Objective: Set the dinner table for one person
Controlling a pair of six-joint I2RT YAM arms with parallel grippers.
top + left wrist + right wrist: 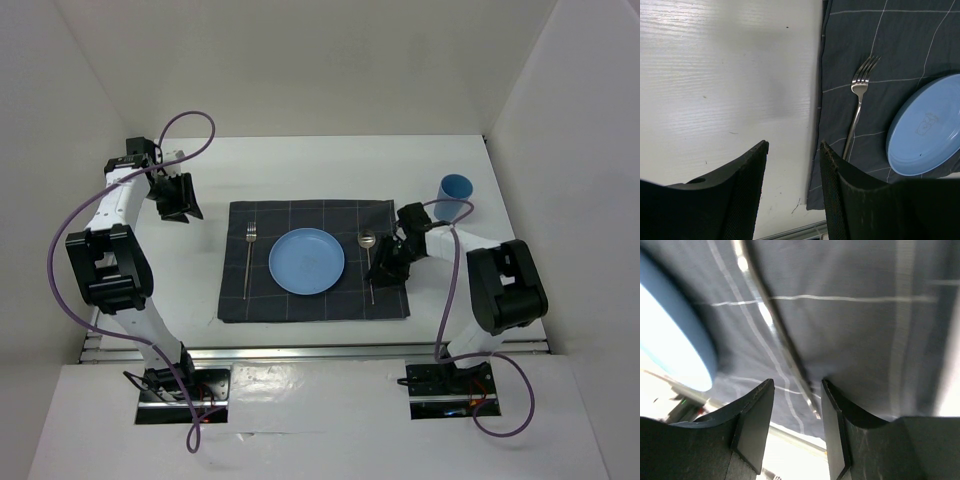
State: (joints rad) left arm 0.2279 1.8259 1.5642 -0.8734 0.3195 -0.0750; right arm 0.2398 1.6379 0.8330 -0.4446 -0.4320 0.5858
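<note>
On the white dinner table point(200, 275) lies a dark grey checked placemat point(315, 300). On it are a blue plate point(306, 261) in the middle, a fork point(249, 255) to its left and a spoon point(368, 262) to its right. A blue cup point(455, 192) stands on the table at the right, off the mat. My right gripper point(388, 268) is open, low over the spoon handle point(782, 342), which lies between its jaws on the mat. My left gripper point(177, 205) is open and empty over bare table left of the mat; its wrist view shows the fork point(857, 102) and plate point(925, 127).
White walls enclose the table on the left, back and right. An aluminium rail point(300, 350) runs along the near edge. The placemat's left edge point(820, 100) lies just right of my left gripper.
</note>
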